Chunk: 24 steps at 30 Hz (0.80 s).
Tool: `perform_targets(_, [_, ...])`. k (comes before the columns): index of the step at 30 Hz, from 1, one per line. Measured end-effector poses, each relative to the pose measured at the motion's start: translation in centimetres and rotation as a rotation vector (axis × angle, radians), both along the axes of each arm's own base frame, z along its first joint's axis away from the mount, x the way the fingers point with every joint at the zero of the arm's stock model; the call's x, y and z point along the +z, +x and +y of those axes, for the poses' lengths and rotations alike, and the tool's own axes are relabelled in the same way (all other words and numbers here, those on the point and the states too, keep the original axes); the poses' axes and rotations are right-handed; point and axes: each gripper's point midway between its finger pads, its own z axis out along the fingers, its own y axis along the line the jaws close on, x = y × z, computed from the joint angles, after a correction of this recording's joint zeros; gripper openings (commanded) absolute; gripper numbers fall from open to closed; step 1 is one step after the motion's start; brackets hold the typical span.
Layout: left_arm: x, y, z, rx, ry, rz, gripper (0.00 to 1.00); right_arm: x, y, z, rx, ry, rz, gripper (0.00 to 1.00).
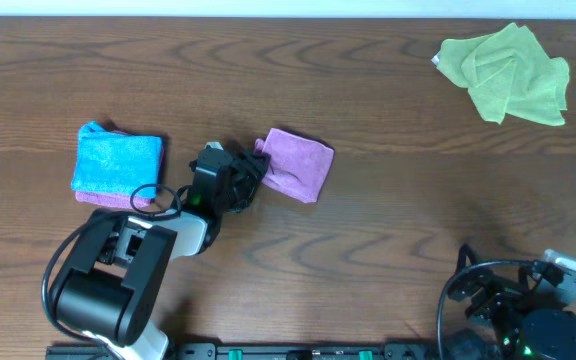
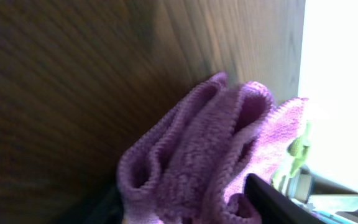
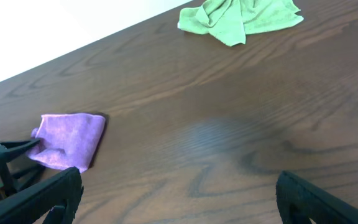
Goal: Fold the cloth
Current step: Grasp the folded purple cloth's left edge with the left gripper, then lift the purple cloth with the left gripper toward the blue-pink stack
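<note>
Cloth [image 1: 298, 163] lies lengthwise, left to right

Dark wood-grain table [image 1: 368, 240], purple cloth [image 1: 300, 165] lay near the centre with its 9 o'clock edge bunched, blue cloth [image 1: 116, 162] sat folded at 9 o'clock, green cloth [image 1: 508, 70] lay crumpled at 2 o'clock.

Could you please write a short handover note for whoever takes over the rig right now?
Left gripper: at the bunched left edge of the cloth; a firm grip is not clear.
Right gripper: open, empty, well away from the cloth.
Cloth: near the centre in the overhead view, lying in layers, near edge rumpled.
Done: apparently partly folded.
Left: finish and flatten the fold.
</note>
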Motion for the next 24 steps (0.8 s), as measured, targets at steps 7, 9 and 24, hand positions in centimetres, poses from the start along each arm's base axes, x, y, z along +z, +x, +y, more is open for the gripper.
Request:
perform_targets(7, [-1.0, 0.1, -0.3, -0.016, -0.001, -0.001, 0.25, 0.0, 0.0, 0.0, 0.0, 0.0, 0.0, 0.99])
perform_targets(9, [-1.1, 0.0, -0.3, -0.023, 0.006, 0.0, 0.2, 0.0, 0.0, 0.0, 0.0, 0.0, 0.0, 0.99])
perform_targets(24, [-1.4, 0.1, -0.4, -0.154, 0.075, -0.092, 0.06, 0.0, 0.0, 0.0, 0.0, 0.0, 0.0, 0.99])
